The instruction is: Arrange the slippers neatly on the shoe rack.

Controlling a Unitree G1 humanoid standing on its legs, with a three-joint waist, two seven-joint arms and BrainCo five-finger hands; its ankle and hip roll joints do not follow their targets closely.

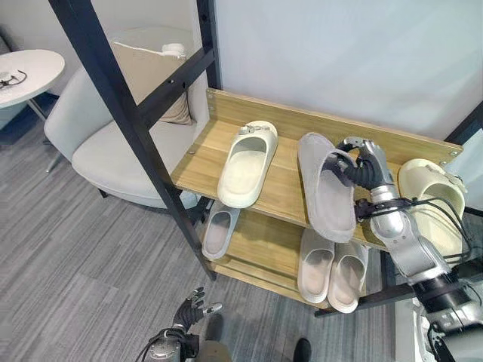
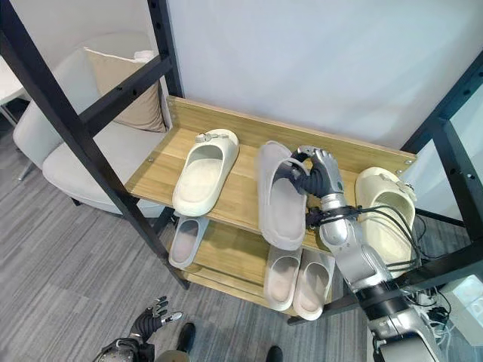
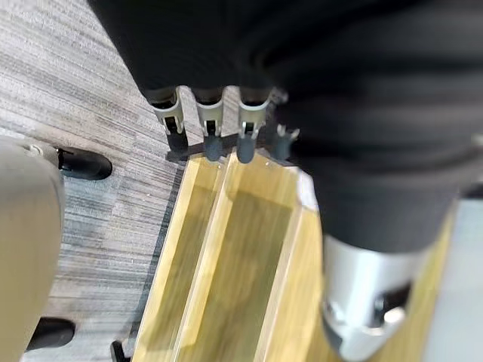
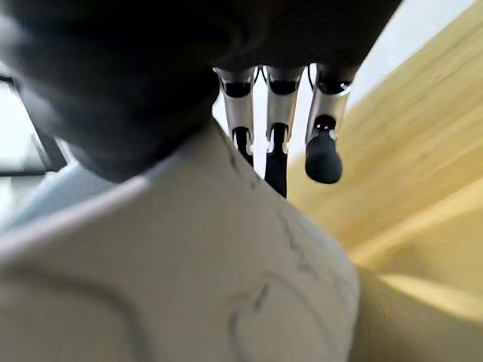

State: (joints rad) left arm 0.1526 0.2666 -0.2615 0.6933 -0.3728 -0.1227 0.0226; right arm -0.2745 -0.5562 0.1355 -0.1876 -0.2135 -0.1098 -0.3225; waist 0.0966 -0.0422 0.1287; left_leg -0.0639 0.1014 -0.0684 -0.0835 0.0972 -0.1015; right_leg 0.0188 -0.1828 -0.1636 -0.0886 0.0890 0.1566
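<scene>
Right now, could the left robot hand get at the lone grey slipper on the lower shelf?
Probably yes: the left robot hand hangs low beside the rack, and the grey slipper lies at the lower shelf's open near-left end, nothing between them.

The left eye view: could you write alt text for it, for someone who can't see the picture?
The robot's right hand grips a grey slipper, tilted on its side, on the top shelf of a wooden shoe rack, between two cream slippers. Three pale slippers lie on the lower shelf, and the left hand hangs low over the grey floor.
</scene>
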